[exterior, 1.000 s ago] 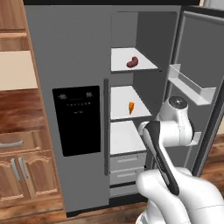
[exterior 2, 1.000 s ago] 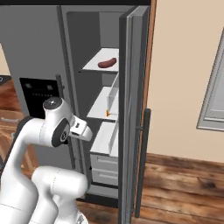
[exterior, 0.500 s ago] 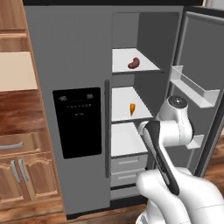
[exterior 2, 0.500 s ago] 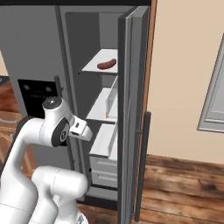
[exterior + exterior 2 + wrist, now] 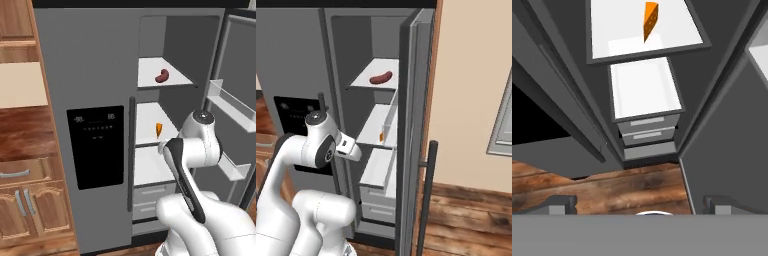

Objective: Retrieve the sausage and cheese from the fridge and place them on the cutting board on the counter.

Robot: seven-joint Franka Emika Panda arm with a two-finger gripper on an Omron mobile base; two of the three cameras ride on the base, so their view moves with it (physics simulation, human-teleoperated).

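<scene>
Since a second ago the base has rolled a little closer to the fridge (image 5: pixel 95 75), so the whole scene has grown and slid in both base views, while the arm keeps the same folded pose and nothing on the shelves has shifted. My gripper (image 5: pixel 641 205) is spread as wide as it goes, empty, with its two dark fingertips (image 5: pixel 559 204) at the bottom of the hand view and wood floor (image 5: pixel 587 187) between and just beyond them. Ahead of the hand, past the floor, I see the white drawers (image 5: pixel 646 131) at the foot of the open compartment, then a bare white shelf (image 5: pixel 643 89) above them. Farther out along my line of sight sits the cheese (image 5: pixel 650 19), an orange wedge standing on the next shelf up, well clear of the fingers. From the left base view the cheese (image 5: pixel 159 129) is level with my wrist and just to its left, and the sausage (image 5: pixel 162 76) lies one shelf higher, above and beyond the hand, near the middle of that shelf. In the right base view the sausage (image 5: pixel 380 77) shows on the top shelf, and the open door (image 5: pixel 412 125) stands edge-on to the right of my arm.
</scene>
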